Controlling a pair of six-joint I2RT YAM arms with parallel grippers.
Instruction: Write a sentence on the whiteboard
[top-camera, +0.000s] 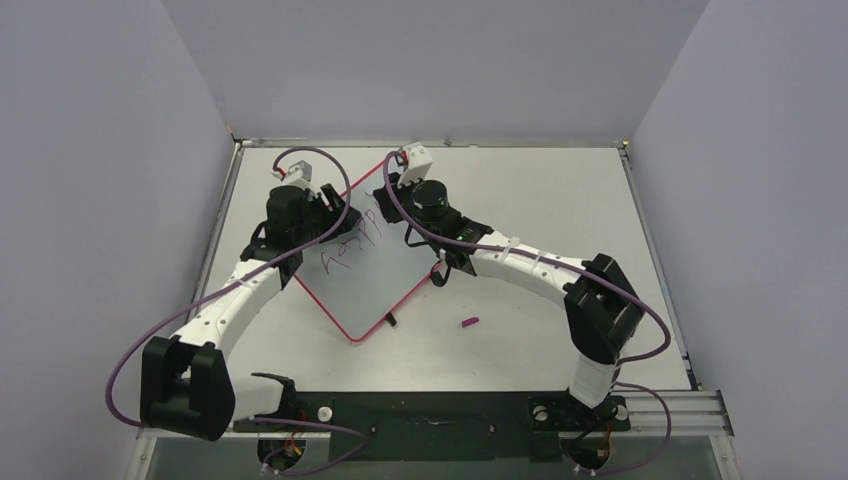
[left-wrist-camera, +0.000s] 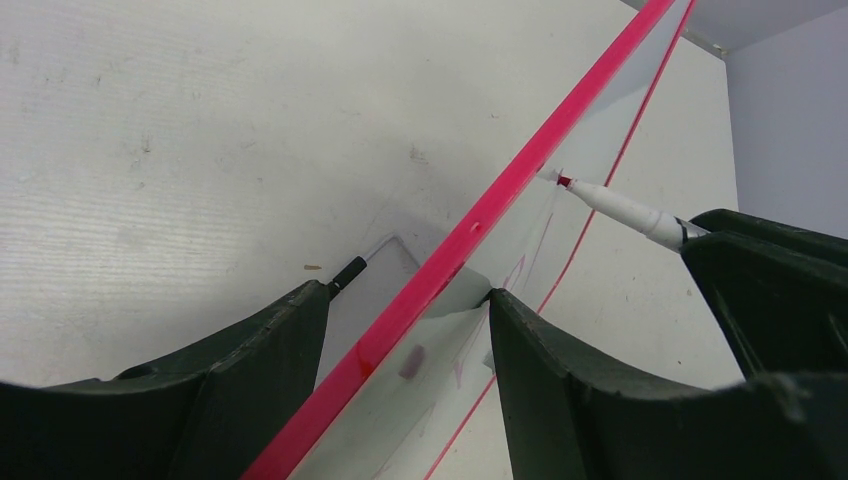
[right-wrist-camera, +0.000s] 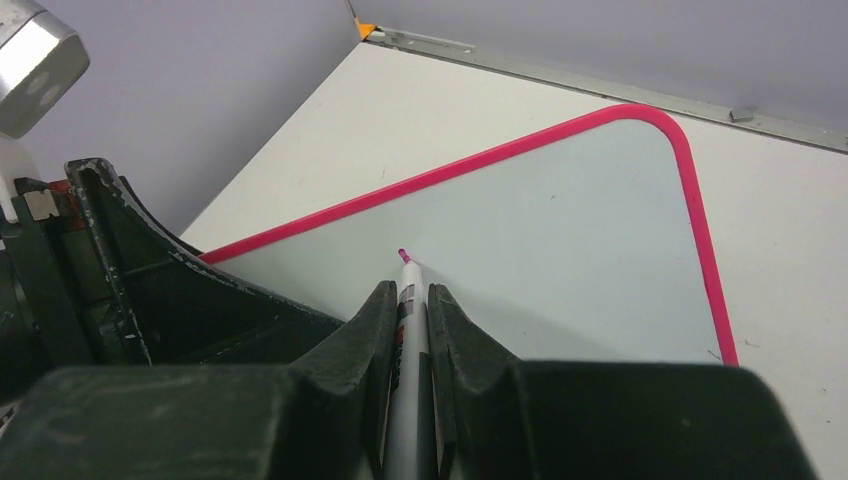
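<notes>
Right wrist view: right pincer (right-wrist-camera: 408, 292) clamped on marker (right-wrist-camera: 408, 345), tip at whiteboard (right-wrist-camera: 560, 250); left pincer (left-wrist-camera: 408, 296) astride its edge, grip unclear.

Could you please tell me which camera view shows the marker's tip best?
The right wrist view: the marker sits clamped in the right gripper, its pink tip at the whiteboard. The left wrist view shows it side-on, farther off; in the top view it is hidden.

L arm (top-camera: 235, 300) stretched fwd, jaws apart; R arm (top-camera: 530, 268) bent inward, jaws shut.
</notes>
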